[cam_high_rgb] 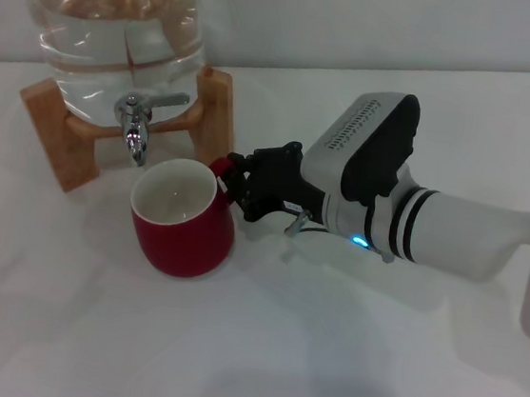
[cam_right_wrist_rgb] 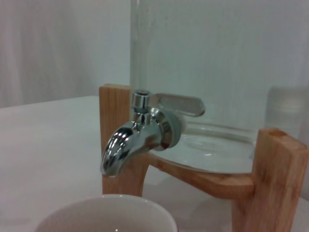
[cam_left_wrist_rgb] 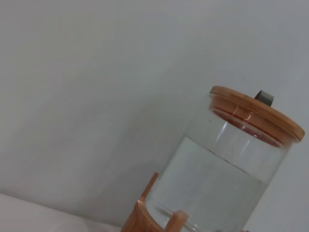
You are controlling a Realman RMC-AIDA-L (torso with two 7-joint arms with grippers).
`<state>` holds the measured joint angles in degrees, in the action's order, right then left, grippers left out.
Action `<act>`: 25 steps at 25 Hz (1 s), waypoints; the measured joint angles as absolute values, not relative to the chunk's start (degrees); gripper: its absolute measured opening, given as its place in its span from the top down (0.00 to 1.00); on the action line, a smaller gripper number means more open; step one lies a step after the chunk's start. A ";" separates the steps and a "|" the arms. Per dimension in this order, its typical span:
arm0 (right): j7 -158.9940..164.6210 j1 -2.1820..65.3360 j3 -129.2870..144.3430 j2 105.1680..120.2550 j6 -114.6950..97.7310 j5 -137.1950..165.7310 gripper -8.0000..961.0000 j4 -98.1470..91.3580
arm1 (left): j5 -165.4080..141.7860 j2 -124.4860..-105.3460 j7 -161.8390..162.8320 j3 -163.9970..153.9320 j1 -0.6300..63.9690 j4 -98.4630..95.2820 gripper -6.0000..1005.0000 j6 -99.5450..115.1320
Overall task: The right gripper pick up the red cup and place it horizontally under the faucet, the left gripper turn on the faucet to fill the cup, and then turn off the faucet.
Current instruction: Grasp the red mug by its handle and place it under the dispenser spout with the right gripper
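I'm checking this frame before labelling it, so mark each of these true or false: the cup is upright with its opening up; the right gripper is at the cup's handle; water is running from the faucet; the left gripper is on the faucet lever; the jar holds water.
1. The red cup stands upright with its opening up. True.
2. The right gripper is at the cup's handle. True; its fingers are closed on the small red loop.
3. Water is running from the faucet. False; no stream shows at the spout in the head or right wrist view, and the cup looks dry inside.
4. The left gripper is on the faucet lever. False; it appears in no view, and nothing touches the lever.
5. The glass jar holds water. True.
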<state>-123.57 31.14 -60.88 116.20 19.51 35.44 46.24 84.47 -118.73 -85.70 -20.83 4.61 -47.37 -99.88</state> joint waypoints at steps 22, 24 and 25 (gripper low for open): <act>-123.56 35.65 -56.55 116.19 14.90 29.05 0.86 44.72 | 84.79 -118.83 -85.60 -20.32 4.42 -47.62 0.11 -100.14; -123.56 35.84 -56.08 116.19 14.08 28.46 0.86 44.67 | 84.79 -118.83 -85.60 -20.04 4.40 -47.60 0.11 -100.19; -123.60 35.96 -55.79 116.19 13.78 27.81 0.86 44.65 | 84.79 -118.83 -85.60 -20.01 4.40 -47.60 0.11 -100.20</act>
<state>-123.60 35.96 -55.79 116.19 13.78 27.81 44.65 84.79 -118.83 -85.60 -20.01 4.40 -47.60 -100.20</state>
